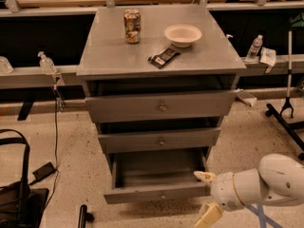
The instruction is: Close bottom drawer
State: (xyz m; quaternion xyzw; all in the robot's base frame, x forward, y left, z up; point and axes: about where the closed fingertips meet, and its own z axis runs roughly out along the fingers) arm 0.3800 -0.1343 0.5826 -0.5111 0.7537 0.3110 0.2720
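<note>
Camera view showed the bottom drawer (156, 193) pulled out of the cabinet (109, 51), under the middle drawer (159, 140). The gripper (207, 196) was at its right front corner, low near the floor, with fingers spread apart; the upper finger (204, 176) was just beside the front panel. A can (132, 26), a bowl (183, 34) and a dark packet (164, 57) were on the cabinet top.

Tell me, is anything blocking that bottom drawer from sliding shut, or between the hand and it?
Nothing visible. The bottom drawer stands pulled out with nothing showing inside it, and the open hand sits right at its right front corner.
</note>
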